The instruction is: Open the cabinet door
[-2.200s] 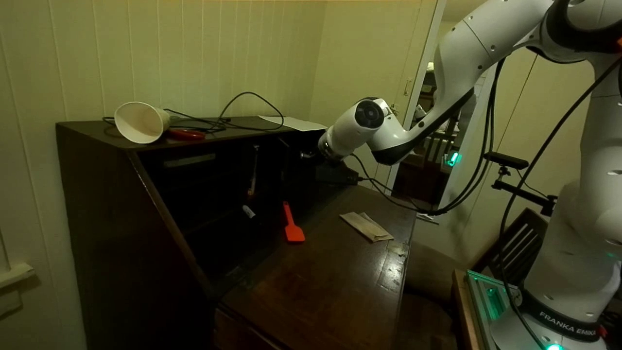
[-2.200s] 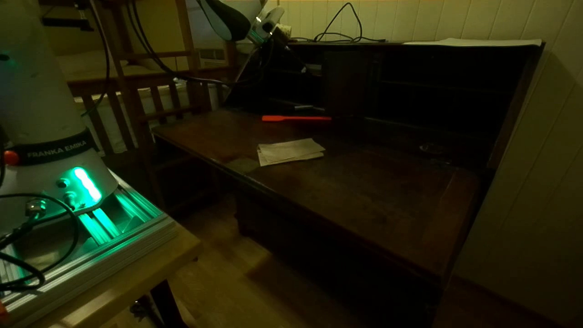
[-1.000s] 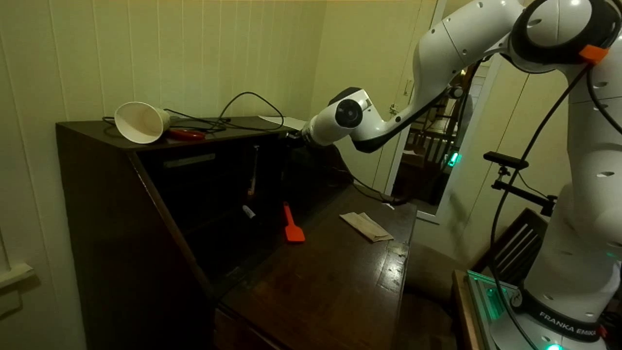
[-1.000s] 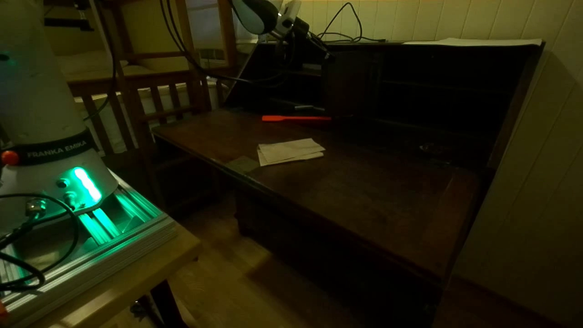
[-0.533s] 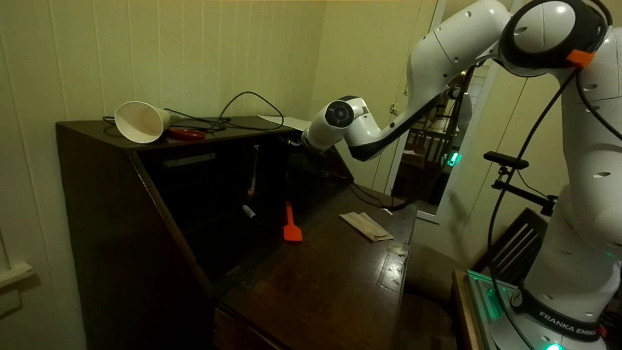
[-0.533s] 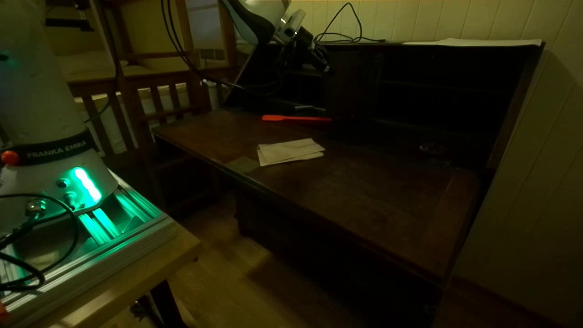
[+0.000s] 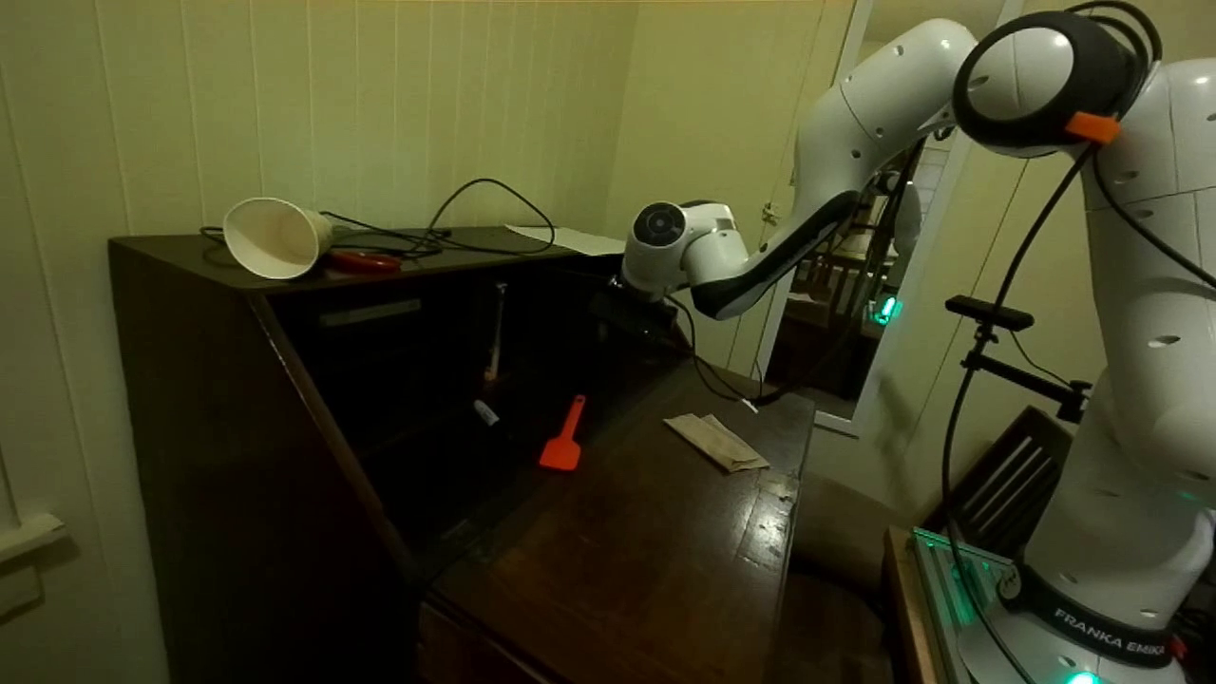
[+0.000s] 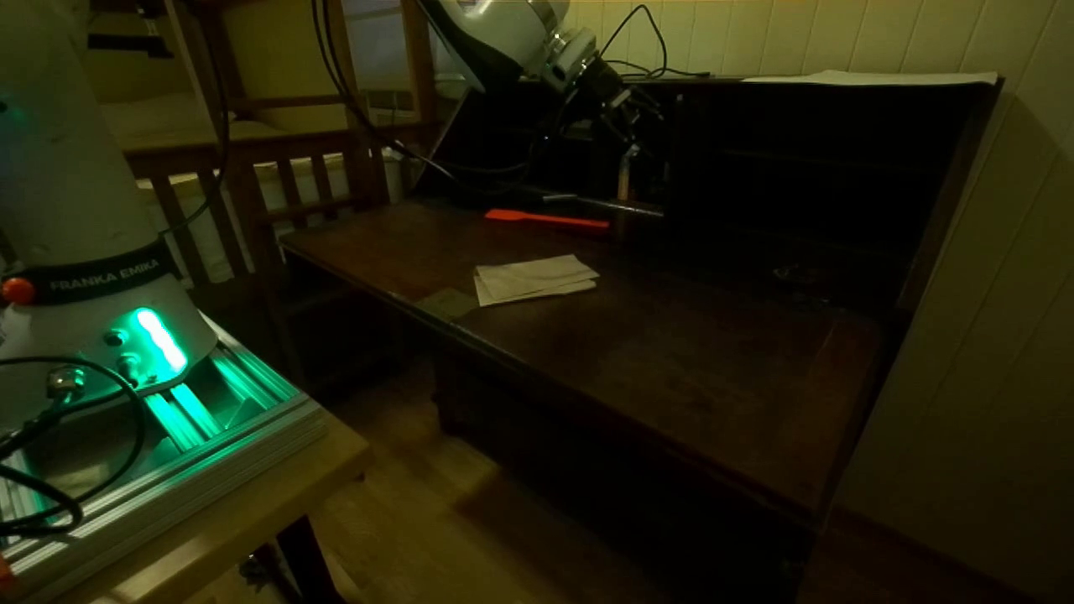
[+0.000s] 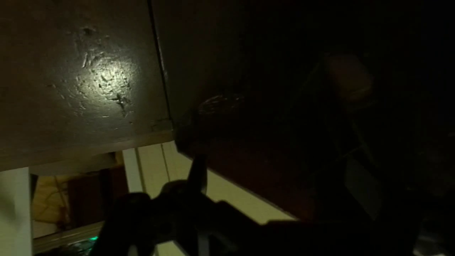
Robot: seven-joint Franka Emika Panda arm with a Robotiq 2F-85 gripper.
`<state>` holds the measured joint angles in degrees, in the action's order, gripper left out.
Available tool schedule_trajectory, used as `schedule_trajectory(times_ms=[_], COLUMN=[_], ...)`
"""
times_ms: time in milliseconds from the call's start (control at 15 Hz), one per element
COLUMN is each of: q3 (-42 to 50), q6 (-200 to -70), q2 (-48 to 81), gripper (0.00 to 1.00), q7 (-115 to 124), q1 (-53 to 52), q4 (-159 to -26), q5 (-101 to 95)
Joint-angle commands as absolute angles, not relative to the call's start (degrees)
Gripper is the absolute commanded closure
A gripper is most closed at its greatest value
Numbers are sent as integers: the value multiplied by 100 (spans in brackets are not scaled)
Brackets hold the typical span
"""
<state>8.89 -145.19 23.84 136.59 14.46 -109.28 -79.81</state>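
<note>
While the arm (image 7: 826, 161) is leaning out over the cabinet (image 7: 218, 408), the gripper (image 8: 639, 122) is hanging at its shadowed open side with jaws spread wide, and nothing is showing between them: no grip on anything here! The cabinet, that big dark-brown piece, is dominating both exterior views, and its slanting front (image 7: 608, 570) is lying lowered as a work surface. That is why I am taking a small inner door (image 8: 678, 126) to be the target: what looks like its edge is standing just beside the gripper, though the gloom is hiding most of the panel. A slim tool (image 8: 624, 178) is showing upright below the gripper's tips, which is suggesting that the door is swung out and the job is nearing its end.

Why the wide jaws? Probably the gripper is serving as a hook or pusher, since a thin panel is hardly needing a pinch. The wrist view is offering just one dark finger (image 9: 198, 174); whether it is touching the door, I am not able to tell. On the lowered front, an orange-red spatula (image 7: 563, 448) is lying close to the cabinet's inside, right where a swinging door might be catching it, while a folded sheet (image 7: 717, 443) is resting farther out, probably clear of that sweep.
</note>
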Motion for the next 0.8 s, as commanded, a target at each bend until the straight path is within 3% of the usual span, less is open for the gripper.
schedule_trajectory(times_ms=[0, 733], q3=[1067, 747], q6=[-14211, -13396], q2=[2587, 2061], gripper=[0, 0], q7=[13742, 13095], q1=[1533, 448], q4=[-10614, -11613], q5=[-7215, -7653])
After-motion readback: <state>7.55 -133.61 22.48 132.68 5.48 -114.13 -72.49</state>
